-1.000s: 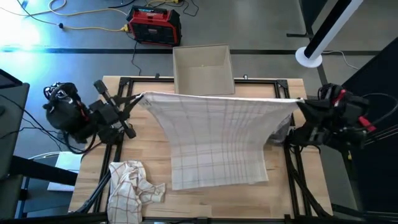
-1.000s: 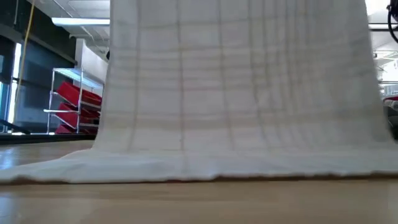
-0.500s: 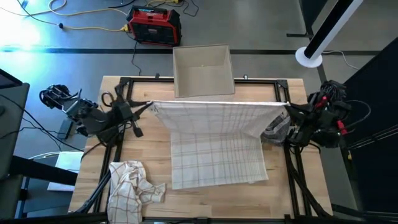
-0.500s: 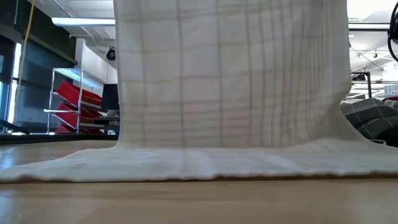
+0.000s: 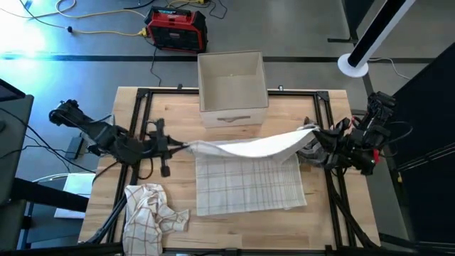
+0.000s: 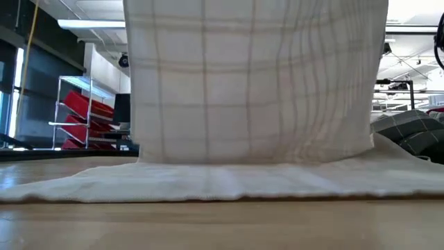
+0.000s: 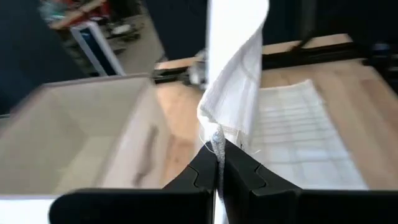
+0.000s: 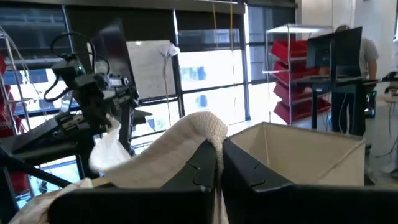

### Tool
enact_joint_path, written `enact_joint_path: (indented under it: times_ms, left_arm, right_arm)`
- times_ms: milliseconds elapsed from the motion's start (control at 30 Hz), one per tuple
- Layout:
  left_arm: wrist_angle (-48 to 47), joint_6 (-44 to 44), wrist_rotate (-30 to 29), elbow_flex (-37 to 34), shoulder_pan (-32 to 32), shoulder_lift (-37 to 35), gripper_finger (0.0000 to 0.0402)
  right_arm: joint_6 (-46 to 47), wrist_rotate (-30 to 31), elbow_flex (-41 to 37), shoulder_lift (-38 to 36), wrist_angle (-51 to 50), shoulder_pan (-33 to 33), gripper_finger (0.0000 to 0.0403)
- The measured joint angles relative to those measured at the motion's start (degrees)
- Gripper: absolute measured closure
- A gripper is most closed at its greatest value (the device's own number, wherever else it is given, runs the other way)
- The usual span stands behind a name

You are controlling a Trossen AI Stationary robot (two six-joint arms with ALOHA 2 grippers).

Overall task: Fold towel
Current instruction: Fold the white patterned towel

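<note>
Crosswise at the high view's centre, the plaid towel (image 5: 249, 171) hangs by its far edge between the left gripper (image 5: 183, 148) and right gripper (image 5: 313, 132), each pinched on a corner, so the near hem lies toward the frame's bottom from both.

I work in what looks like a robotics lab or industrial workshop. My pale wooden surface (image 5: 234, 220) sits inside a black metal frame (image 5: 138, 107) on a grey concrete floor (image 5: 85, 57), where yellow cables (image 5: 106, 32) trail past a red and black power unit (image 5: 176, 28). Across the room stands a metal rack of red storage bins (image 6: 80, 114), under bright ceiling strip lights (image 6: 90, 24). Large dark-framed windows (image 8: 205, 81) line one wall, and a person (image 8: 367, 53) stands at a tall desk with a dark monitor (image 8: 333, 46).
</note>
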Motion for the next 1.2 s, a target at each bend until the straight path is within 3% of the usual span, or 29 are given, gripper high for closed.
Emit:
enact_joint_path:
  times_ms: [167,300,467,667,800,900,1033,1200]
  left_arm:
    - [7.97,4.84,13.12,-3.82,6.17,0.03,0.0402]
    - [10.42,7.60,16.57,-4.06,11.78,-0.02,0.0402]
    - [11.11,7.03,20.94,-4.06,14.88,-0.03,0.0402]
    - [10.65,5.72,22.96,-4.06,14.11,0.01,0.0402]
    - [10.39,5.01,26.49,-4.43,14.09,0.01,0.0402]
    - [8.99,3.87,26.79,-6.58,14.07,-0.03,0.0402]
    - [7.50,1.32,25.53,-11.05,14.09,-0.13,0.0402]
    - [8.74,0.47,25.19,-15.78,14.10,-0.15,0.0402]
  right_arm:
    - [-2.18,-0.66,1.07,-0.98,-0.03,-0.71,0.0403]
    - [-3.39,-3.63,3.26,-1.51,-1.60,-3.37,0.0403]
    - [9.52,-11.06,3.09,-0.59,-20.22,-8.79,0.0403]
    - [29.48,-29.21,3.02,4.26,-42.62,-22.02,0.0403]
    - [41.09,-42.93,5.36,3.29,-56.41,-32.68,0.0403]
    - [49.93,-51.27,10.51,-0.49,-76.20,-40.43,0.0403]
    - [59.41,-57.23,19.97,-4.56,-107.01,-49.57,0.0403]
    - [63.35,-77.19,24.99,-5.54,-121.35,-56.25,0.0403]
